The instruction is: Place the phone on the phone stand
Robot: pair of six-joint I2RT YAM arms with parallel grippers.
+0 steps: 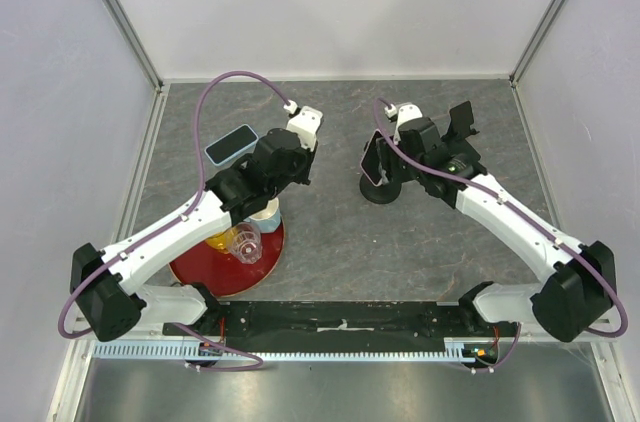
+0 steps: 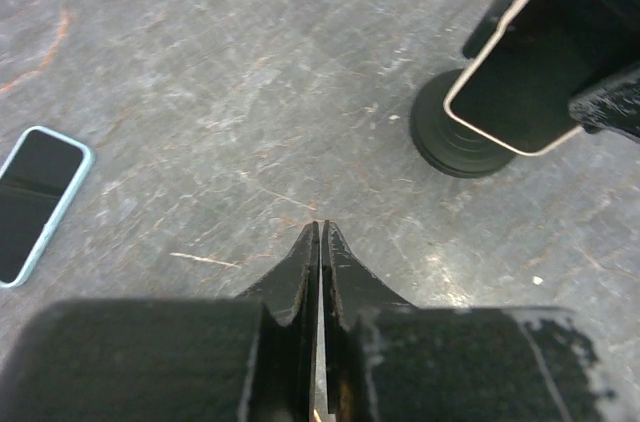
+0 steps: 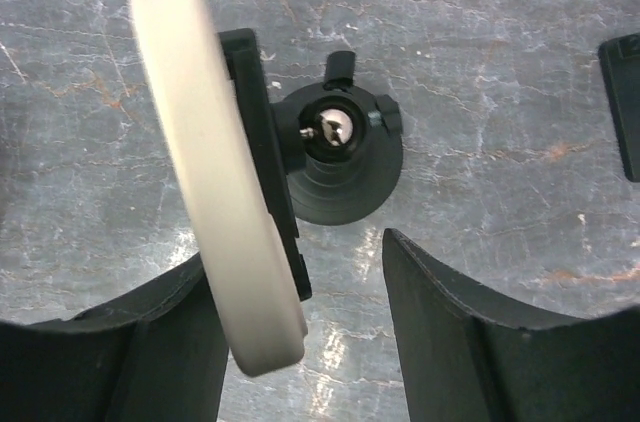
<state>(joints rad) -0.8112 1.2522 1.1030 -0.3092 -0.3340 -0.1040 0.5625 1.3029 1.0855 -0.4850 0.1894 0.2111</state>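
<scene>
**Phone in the stand's cradle, right gripper open around it**

The cream-cased phone (image 3: 220, 172) sits tilted on the black stand (image 3: 345, 177), right of middle on the grey surface (image 2: 250, 92). The right gripper (image 3: 300, 287) is spread wide around the phone's upper edge; contact cannot be told. The left gripper (image 2: 320, 232) is pressed together, empty. A teal-cased phone (image 2: 35, 204) lies flat to the far left. The phone looks stiff, light and smooth-sided, probably slippery, so it is best held across its long edges, off the glass.

Bright, even overhead light; soft shadows; left claw (image 2: 320, 230) blurry up close.
</scene>
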